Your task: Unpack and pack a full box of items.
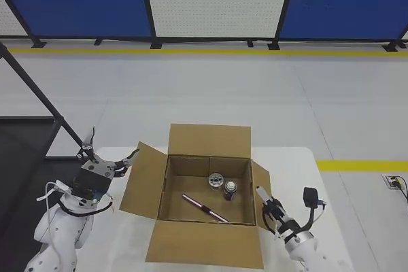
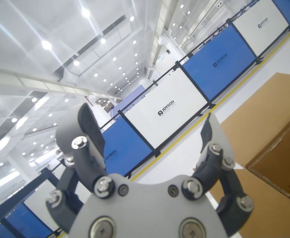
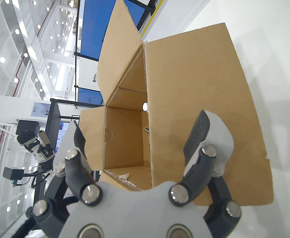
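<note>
From above, the open cardboard box (image 1: 209,139) sits mid-desk (image 1: 292,163) with its flaps spread. It holds a round tin (image 1: 215,180), a small dark bottle (image 1: 230,190) at the tin's 4 o'clock and a thin stick (image 1: 205,208) toward 6 o'clock, while the left tool (image 1: 110,154) hangs at the box's 9 o'clock and the right tool (image 1: 264,206) at its 4 o'clock. The left wrist view shows that tool's fingers (image 2: 90,125) spread wide with nothing between them, the box close alongside. The right wrist view shows its fingers (image 3: 204,130) likewise wide and empty, just off a flap.
</note>
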